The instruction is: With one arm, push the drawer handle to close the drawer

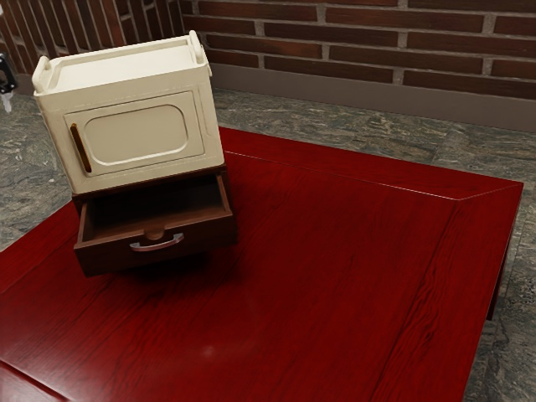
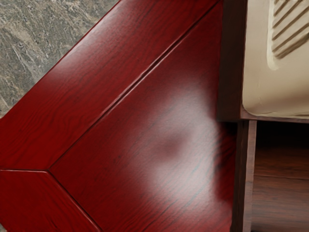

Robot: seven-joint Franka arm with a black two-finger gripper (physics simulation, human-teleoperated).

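At the exterior view's left edge, part of my gripper [image 1: 7, 82] is visible beside the cabinet, apart from it. The dark brown drawer [image 1: 155, 254] stands pulled out beneath the cream cabinet [image 1: 138, 132], with its inside exposed. A curved metal handle [image 1: 157, 244] is fixed on the drawer's front, and nothing touches it. From above, the wrist view has one side wall of the open drawer [image 2: 245, 179] and part of its inner floor, next to the cream cabinet top [image 2: 263, 104]. The handle is out of that picture.
The cabinet stands on a red wooden table [image 1: 335, 276], near one table edge. Its upper door [image 1: 138, 134] is closed and has an upright brown handle [image 1: 80, 147]. Grey stone floor [image 1: 301, 117] and a brick wall [image 1: 360, 38] lie beyond the table.
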